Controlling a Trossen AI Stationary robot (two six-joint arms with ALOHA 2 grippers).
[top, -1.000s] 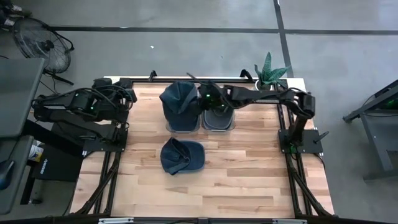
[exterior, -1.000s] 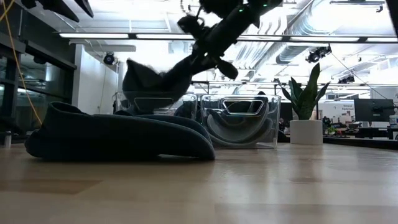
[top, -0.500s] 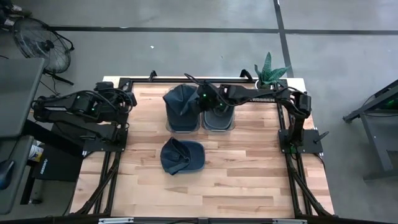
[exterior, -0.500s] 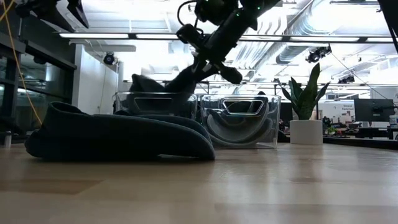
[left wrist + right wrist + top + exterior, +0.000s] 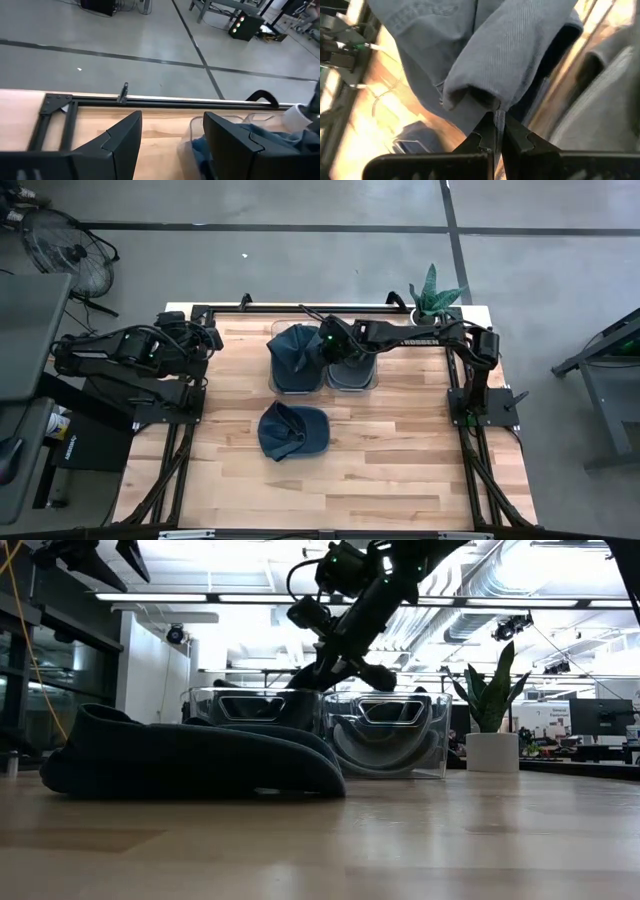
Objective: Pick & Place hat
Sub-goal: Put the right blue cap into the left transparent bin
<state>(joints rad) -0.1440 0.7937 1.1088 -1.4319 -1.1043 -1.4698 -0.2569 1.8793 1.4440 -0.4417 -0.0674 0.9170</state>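
Note:
A blue denim hat sits down in the left clear bin, bunched up. My right gripper reaches over from the right, just above the rims of both bins, and is shut on this hat. The right clear bin holds a grey hat. A second blue hat lies flat on the table nearer the front edge. My left gripper waits open at the table's far left corner, touching nothing. My right gripper pinches a fold of the denim hat's fabric between its two shut fingertips; only a thin edge is there. It comes slanting down from the table's right side. The hat hangs from the fingers down into the left bin, slack and crumpled.
A potted plant stands at the far right corner. The two bins stand side by side at the table's far middle. The wooden top near the front edge is bare around the second hat. A black frame rail runs along the far edge.
My right gripper has come down and slightly toward the near edge, staying shut. The denim hat, which stood high above the left bin's rim a second ago, has sunk into the bin and collapsed there.

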